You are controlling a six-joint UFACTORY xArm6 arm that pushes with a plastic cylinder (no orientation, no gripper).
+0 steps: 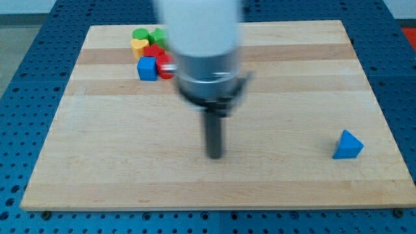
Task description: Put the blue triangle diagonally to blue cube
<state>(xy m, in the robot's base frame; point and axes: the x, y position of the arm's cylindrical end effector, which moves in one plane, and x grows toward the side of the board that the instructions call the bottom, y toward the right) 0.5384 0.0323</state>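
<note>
The blue triangle [348,145] lies alone on the wooden board [117,143] near the view's bottom right. The blue cube [147,68] sits at the view's top left, at the lower left of a tight cluster of blocks. My tip [214,156] is near the middle of the board, well to the left of the blue triangle and below and to the right of the blue cube. It touches no block. The rod and the arm above it look blurred.
The cluster by the blue cube holds a green block [140,34], a second green block [158,36], a yellow block [138,46] and red blocks [153,52], partly hidden behind the arm. A blue perforated table [26,78] surrounds the board.
</note>
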